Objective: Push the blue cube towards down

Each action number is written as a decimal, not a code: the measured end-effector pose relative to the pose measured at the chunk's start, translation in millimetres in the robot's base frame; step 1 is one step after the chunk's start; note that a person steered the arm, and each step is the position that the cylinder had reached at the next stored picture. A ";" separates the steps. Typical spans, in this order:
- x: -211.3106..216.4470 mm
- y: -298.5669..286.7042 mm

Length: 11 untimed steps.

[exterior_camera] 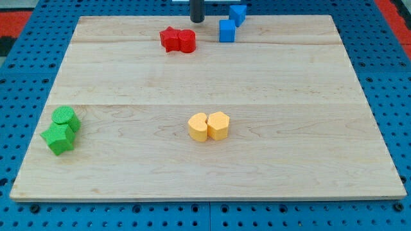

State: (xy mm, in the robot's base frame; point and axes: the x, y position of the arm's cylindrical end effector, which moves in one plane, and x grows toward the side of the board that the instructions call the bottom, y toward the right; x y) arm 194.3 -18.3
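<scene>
On a wooden board [205,83] laid over a pegboard base [26,64], my tip [196,19] stands at the view's top edge, just left of the blue cube [227,31]. A second blue block [238,14] sits just above and to the right of that cube. Two red blocks [178,40], touching, lie to the lower left of my tip. Two yellow blocks [209,126], side by side, sit near the board's centre, toward the view's bottom. Two green blocks [61,130] rest touching at the lower left edge.

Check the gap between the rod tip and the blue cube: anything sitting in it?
Nothing. In the camera view, my tip sits just to the view's left of the blue cube, with only bare board between them. The red blocks lie lower left, outside that stretch.
</scene>
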 end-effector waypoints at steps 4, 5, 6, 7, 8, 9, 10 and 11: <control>50.5 62.4; 78.9 72.1; 118.2 79.1; 158.6 88.8; 193.9 100.8; 232.3 112.7; 270.5 125.4; 235.8 156.8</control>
